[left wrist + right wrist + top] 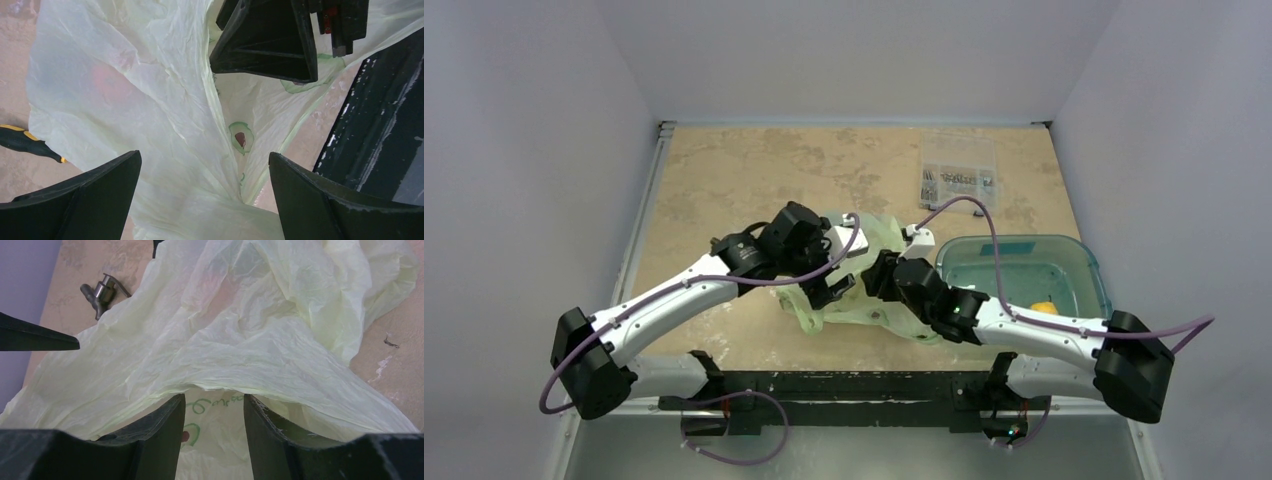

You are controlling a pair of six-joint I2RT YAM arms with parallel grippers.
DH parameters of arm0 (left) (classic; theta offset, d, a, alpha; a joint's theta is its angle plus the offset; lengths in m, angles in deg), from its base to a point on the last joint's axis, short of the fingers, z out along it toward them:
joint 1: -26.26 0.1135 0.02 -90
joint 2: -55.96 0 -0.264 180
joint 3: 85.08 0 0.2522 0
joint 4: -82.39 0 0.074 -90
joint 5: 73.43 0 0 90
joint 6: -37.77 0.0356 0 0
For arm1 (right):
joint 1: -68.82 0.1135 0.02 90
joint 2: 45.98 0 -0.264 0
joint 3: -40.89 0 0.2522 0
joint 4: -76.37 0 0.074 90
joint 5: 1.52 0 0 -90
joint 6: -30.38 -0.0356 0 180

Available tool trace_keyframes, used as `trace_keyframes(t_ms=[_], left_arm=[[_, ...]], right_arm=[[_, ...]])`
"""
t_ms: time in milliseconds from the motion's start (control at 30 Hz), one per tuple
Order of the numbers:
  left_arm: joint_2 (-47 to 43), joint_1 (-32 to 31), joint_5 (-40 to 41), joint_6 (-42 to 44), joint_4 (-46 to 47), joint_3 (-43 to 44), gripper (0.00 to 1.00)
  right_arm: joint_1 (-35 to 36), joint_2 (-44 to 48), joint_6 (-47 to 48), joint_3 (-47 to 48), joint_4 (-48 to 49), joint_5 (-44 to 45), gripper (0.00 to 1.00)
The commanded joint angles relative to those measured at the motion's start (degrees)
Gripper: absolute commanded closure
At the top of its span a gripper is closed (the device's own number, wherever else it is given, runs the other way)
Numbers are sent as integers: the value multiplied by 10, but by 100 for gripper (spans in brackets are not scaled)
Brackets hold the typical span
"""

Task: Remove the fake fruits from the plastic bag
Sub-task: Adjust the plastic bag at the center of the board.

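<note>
1. Closest to the left wrist camera, the left gripper [204,162] has its two fingers spread wide. Nothing is held between them; only the film of the plastic bag [165,115] lies below.
2. Closest to the right wrist camera, the right gripper [214,402] shows only a narrow gap. The bag's edge lies just beyond the fingertips, and they do not pinch the film.
3. Beyond the left fingers, a round red blur shows through the film. I judge it is the red apple [107,82], not yet out of the bag. It lies ahead of the fingers and toward the left side of that view, not in line with the gap.
4. Apart from a yellow one in the teal tub, other fake fruits do not show in any view, so no long axis can be given.
5. The left arm seems nearer to the apple and is free. It would need to turn sideways and enter the bag's mouth.
6. Farther out are a black-and-yellow tool handle [25,140] beside the bag, a metal tap [102,290], a teal tub [1054,238] and a clear parts box [959,175].
</note>
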Motion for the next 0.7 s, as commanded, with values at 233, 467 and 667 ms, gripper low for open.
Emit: trace_keyframes(t_ms=[233, 467, 667], left_arm=[[42, -80, 231, 78, 79, -25, 0], [48, -135, 304, 119, 102, -46, 0], [-25, -157, 264, 116, 109, -64, 0]], right_arm=[[-2, -4, -26, -26, 42, -10, 54], [-2, 6, -27, -35, 60, -17, 54], [-2, 7, -29, -44, 71, -27, 54]])
